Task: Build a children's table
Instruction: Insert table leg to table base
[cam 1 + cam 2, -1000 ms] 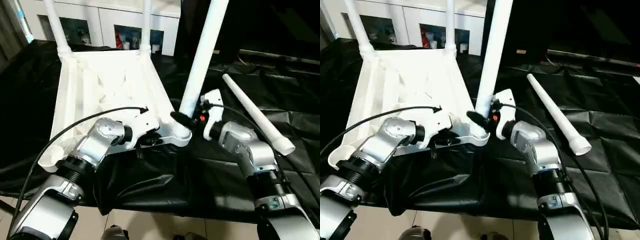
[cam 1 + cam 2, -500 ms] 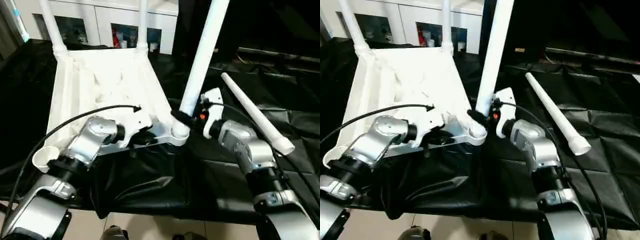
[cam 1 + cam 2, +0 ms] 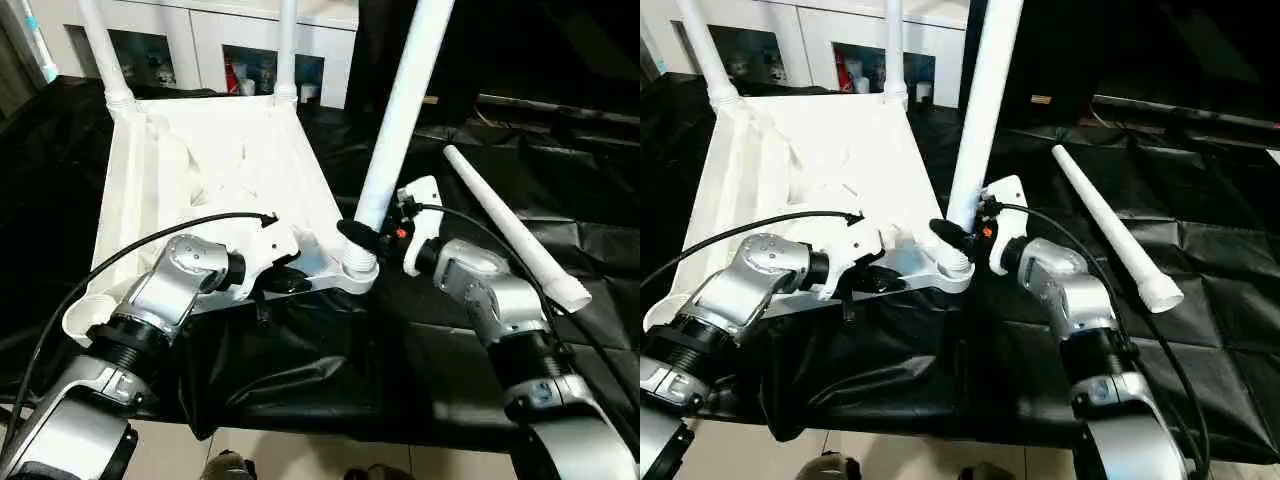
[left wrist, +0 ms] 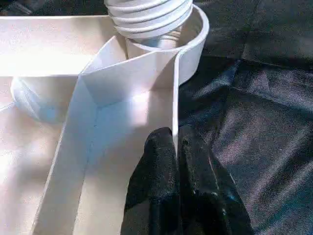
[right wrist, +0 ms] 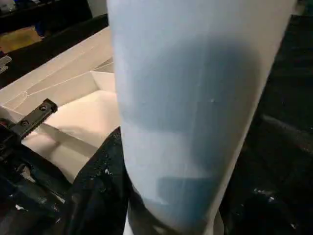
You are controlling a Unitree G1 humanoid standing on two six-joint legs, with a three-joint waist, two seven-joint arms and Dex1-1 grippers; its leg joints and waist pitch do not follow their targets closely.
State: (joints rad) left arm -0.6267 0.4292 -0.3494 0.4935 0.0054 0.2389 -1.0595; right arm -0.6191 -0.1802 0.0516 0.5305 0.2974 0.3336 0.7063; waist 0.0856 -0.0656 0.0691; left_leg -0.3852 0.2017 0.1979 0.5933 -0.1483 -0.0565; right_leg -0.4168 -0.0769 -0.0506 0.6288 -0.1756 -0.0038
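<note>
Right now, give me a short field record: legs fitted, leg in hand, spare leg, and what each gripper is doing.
tabletop: upside down on the black sheet
far legs: two standing in the far corner sockets
near leg: tilted, threaded end in the near right socket
spare leg: lying on the sheet, right of the tabletop
left gripper: shut on the tabletop's near rim
right gripper: clasps the near leg low down

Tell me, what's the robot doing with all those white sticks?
It's building a little table. The white plastic table top lies upside down on a black cloth. The left gripper pinches the top's thin rim, fingers shut on it. The right gripper holds a long white round leg standing in the near corner socket. Two legs stand at the far corners, and one spare leg lies on the cloth.
</note>
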